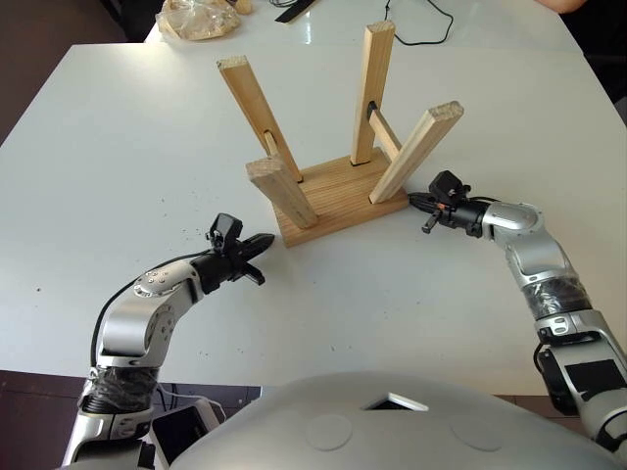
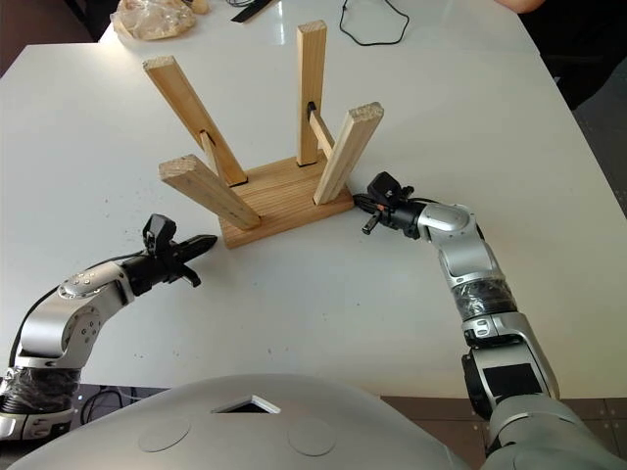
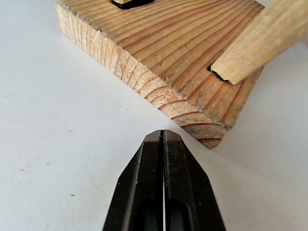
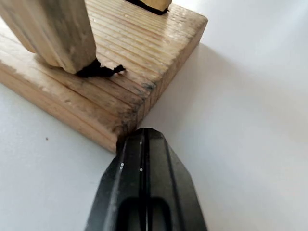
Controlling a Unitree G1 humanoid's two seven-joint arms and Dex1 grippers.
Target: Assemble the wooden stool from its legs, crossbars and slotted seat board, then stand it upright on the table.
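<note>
Pale wooden stool [image 1: 333, 191] upside down on the white table [image 1: 118, 147], my left tool [image 3: 162, 135] and right tool [image 4: 143, 133] both pinched shut, empty, just beside its opposite corners.

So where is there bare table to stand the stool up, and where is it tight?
Widest bare table lies left of the stool, beyond the left pincer. A bare strip runs before the seat board, between that and the right pincer. Tight: the far edge, with bag and cable, and the board's near corners.
</note>
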